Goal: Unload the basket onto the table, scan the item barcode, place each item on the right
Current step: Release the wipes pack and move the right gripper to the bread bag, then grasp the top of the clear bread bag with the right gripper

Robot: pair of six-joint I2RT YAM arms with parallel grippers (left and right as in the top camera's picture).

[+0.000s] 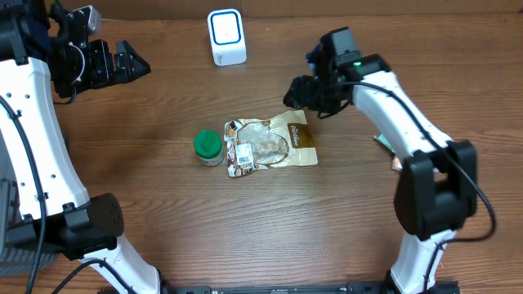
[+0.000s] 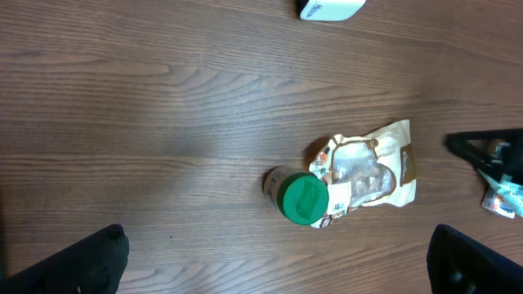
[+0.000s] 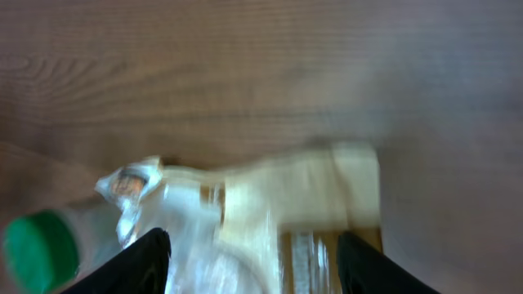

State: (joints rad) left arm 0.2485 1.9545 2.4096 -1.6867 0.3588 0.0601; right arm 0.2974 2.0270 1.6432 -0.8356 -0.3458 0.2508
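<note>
The item is a clear and cream snack bag [image 1: 270, 143] with a brown band. It lies flat mid-table, its white label facing up near the left end. My right gripper [image 1: 292, 92] hovers over the bag's upper right corner and stands open. In the right wrist view the blurred bag [image 3: 278, 196] spreads beneath and between the two dark fingers [image 3: 143, 261], and nothing is pinched. The white scanner [image 1: 226, 37] stands at the table's back edge. High at the far left, my left gripper [image 1: 140, 67] is wide open and empty, with the bag [image 2: 368, 167] far below it.
A small jar with a green lid [image 1: 208, 148] lies against the bag's left end. A small packet [image 1: 386, 145] sits on the table beside the right arm. Bare wood lies around the left gripper [image 2: 278, 269].
</note>
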